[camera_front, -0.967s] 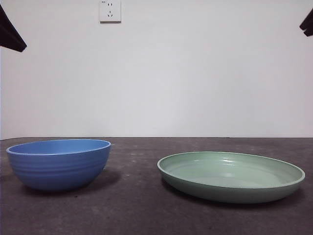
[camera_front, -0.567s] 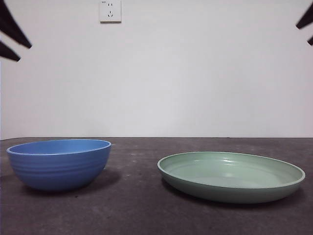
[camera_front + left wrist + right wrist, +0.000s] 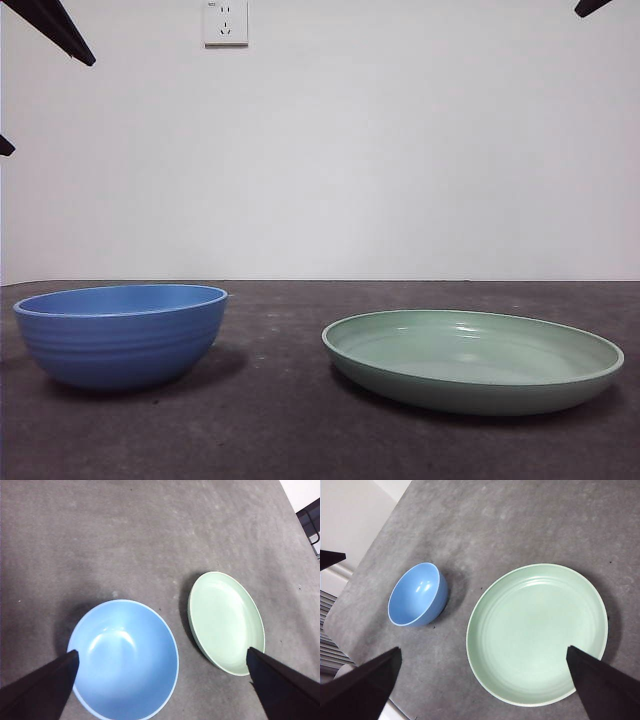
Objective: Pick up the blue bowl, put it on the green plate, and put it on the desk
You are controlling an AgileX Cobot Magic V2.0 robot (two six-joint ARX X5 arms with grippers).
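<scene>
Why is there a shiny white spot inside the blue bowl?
Left wrist view: soft glare from a light above shows inside the blue bowl, with a dark shadow on the desk beside it. Right wrist view: a smaller glint. Front view: no glare, only shadow under the bowl.

Dark grey desk [image 3: 280, 420]: blue bowl [image 3: 120, 335] and green plate [image 3: 472, 360] resting apart, both empty.
</scene>
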